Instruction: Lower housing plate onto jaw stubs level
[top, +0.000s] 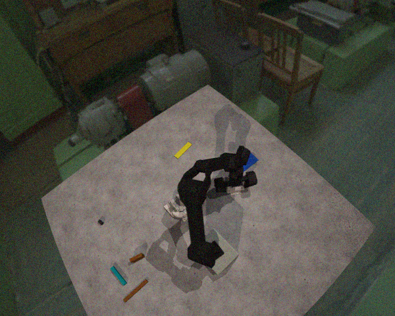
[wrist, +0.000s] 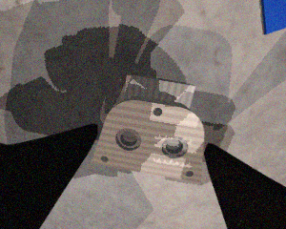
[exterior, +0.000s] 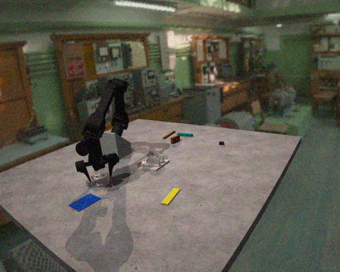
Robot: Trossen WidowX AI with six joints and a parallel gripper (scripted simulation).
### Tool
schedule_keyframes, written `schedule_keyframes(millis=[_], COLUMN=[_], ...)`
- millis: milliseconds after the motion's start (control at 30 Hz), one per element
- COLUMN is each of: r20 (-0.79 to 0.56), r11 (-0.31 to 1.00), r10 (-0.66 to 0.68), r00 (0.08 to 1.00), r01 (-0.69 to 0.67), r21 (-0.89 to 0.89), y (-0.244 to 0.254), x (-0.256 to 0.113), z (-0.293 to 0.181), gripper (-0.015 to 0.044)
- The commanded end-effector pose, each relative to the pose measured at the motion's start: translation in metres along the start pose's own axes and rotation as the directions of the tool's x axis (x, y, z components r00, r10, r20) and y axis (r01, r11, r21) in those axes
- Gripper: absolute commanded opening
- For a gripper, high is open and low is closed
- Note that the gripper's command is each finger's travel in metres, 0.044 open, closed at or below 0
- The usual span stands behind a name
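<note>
The housing plate (top: pixel 237 189) (exterior: pixel 99 178) (wrist: pixel 151 128) is pale, with a rounded edge, two ringed round holes and several small dark holes. It lies low over the table, between the fingers. A light rectangular part (wrist: pixel 144 90) sticks out past its rounded edge in the wrist view. My gripper (top: pixel 237 189) (exterior: pixel 100 178) (wrist: pixel 151 138) is open, pointing down, with one fingertip close beside each side of the plate. Whether the fingertips touch it cannot be told. The pale base with the jaws (top: pixel 176 209) (exterior: pixel 154 161) stands apart, near the arm; its jaws, pins and stubs are too small to make out.
A blue flat piece (top: pixel 251 160) (exterior: pixel 85 202) (wrist: pixel 279 14) lies near the gripper. A yellow strip (top: pixel 182 150) (exterior: pixel 170 196) lies farther off. Orange bars (top: pixel 135 290) (exterior: pixel 175 139), a teal bar (top: pixel 118 275) (exterior: pixel 185 134) and a small black block (top: pixel 101 222) (exterior: pixel 221 143) also lie on the table.
</note>
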State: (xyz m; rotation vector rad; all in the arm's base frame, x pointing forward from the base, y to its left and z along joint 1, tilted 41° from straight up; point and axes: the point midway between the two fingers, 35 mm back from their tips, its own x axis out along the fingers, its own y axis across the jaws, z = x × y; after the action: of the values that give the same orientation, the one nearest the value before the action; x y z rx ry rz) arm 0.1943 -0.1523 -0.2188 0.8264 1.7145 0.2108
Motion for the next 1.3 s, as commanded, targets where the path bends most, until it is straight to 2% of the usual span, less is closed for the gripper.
schedule_keyframes(millis=[0, 333, 767, 1133, 1267], r20=[0.004, 0.004, 0.0, 0.0, 0.001], r11=[1.0, 1.0, 1.0, 1.0, 1.0], r10=[0.004, 0.004, 0.0, 0.0, 0.0], r00=[1.0, 1.0, 1.0, 1.0, 1.0], r01=[-0.004, -0.004, 0.0, 0.0, 0.0], r21=[0.003, 0.003, 0.0, 0.0, 0.001], y=[0.001, 0.001, 0.0, 0.0, 0.0], x=[0.0, 0.0, 0.0, 0.0, -0.011], z=[0.001, 0.001, 0.0, 0.0, 0.001], gripper=[0.044, 0.044, 0.0353, 0.0351, 0.0351])
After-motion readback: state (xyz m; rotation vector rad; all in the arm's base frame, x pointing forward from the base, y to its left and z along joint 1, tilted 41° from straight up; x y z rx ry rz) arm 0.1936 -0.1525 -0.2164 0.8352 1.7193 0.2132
